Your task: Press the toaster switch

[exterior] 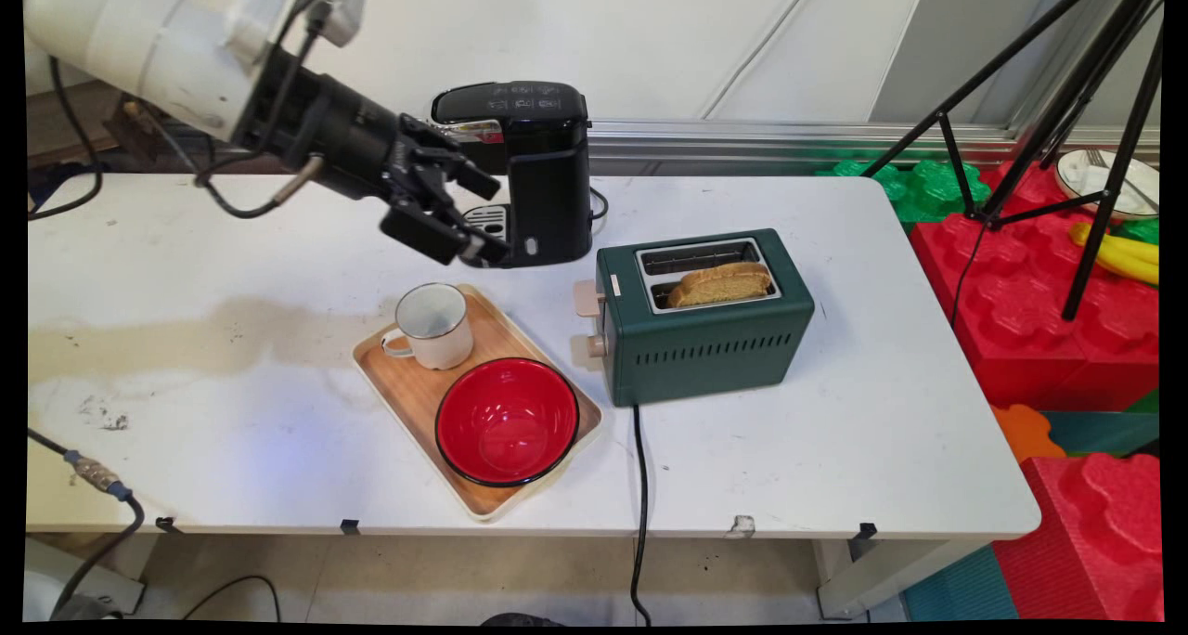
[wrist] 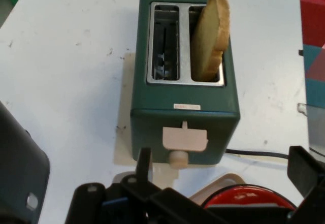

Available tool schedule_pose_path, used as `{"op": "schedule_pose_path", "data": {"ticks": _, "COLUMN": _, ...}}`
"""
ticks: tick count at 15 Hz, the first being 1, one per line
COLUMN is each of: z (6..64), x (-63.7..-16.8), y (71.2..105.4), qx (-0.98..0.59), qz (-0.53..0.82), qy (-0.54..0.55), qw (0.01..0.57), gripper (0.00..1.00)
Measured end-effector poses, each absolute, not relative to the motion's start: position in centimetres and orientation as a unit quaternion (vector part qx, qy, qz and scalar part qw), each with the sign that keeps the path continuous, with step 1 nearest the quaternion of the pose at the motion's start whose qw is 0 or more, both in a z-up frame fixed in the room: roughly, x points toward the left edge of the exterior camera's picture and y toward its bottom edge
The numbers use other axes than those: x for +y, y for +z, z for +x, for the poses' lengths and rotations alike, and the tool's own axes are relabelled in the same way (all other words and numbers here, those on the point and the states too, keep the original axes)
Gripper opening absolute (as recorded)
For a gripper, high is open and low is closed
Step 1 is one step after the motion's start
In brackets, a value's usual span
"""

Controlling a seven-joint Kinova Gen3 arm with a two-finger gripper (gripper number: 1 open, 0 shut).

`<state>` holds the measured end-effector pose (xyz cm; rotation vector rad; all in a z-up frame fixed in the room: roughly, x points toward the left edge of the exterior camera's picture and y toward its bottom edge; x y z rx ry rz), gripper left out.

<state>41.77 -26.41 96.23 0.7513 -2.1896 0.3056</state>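
My gripper (exterior: 488,219) hangs open and empty above the table, just in front of the black coffee machine (exterior: 534,166) and above the far end of the wooden tray (exterior: 408,395). It points toward the green toaster (exterior: 705,324). A slice of bread (exterior: 722,284) stands in the toaster's near slot; the far slot is empty. In the hand view the toaster (wrist: 185,104) lies straight ahead with its beige lever (wrist: 185,138) facing me and the bread (wrist: 209,38) in the right slot, between my spread fingers (wrist: 143,165).
On the tray stand a white enamel mug (exterior: 433,327) and a red bowl (exterior: 507,420). The toaster's black cord (exterior: 640,486) runs off the table's front edge. A tripod (exterior: 1067,124) and red and green foam blocks (exterior: 1049,329) stand to the right.
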Motion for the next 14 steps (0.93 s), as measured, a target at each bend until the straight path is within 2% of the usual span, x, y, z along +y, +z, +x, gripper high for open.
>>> {"op": "schedule_pose_path", "data": {"ticks": 14, "z": 36.0, "x": -30.5, "y": 91.7, "qx": -0.873, "qz": 0.291, "qy": 0.127, "qw": 0.371, "gripper": 1.0}}
